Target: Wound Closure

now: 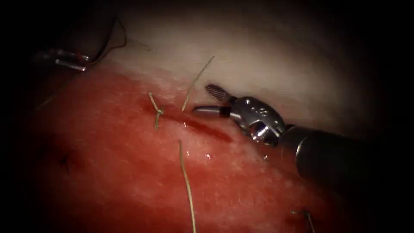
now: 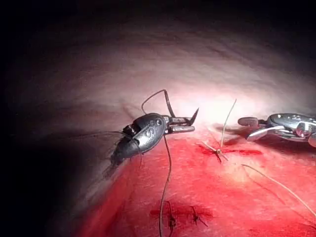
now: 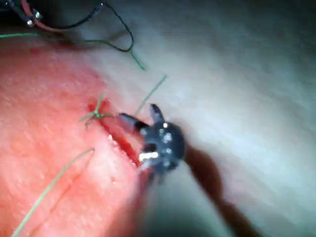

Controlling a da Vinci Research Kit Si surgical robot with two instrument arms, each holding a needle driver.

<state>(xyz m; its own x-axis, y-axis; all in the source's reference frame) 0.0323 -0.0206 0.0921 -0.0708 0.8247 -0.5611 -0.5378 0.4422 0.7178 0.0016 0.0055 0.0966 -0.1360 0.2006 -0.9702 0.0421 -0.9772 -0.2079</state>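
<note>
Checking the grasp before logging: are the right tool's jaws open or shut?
Open. The right tool shows its jaws spread in a V above the cut, with nothing between them; the right wrist view shows the same spread.

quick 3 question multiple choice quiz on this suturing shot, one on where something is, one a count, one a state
1. Where is the needle?
A. In the left end effector, off the tissue
B. In the right end effector
C. Buried in the cut

2. How many tied knots sit on the cut beside the right end effector?
A. None
B. One
C. Three

3. What state are the right end effector's jaws in?
A. Shut on thread
B. Shut on tissue
C. Open, holding nothing

Answers:
1 A: in the left wrist view the left end effector grips the dark curved needle above the tissue, left of the cut.
2 B: a single knot sits at the cut's left end.
3 C: the right end effector has its jaws spread apart just above the cut, with nothing between them.
</note>
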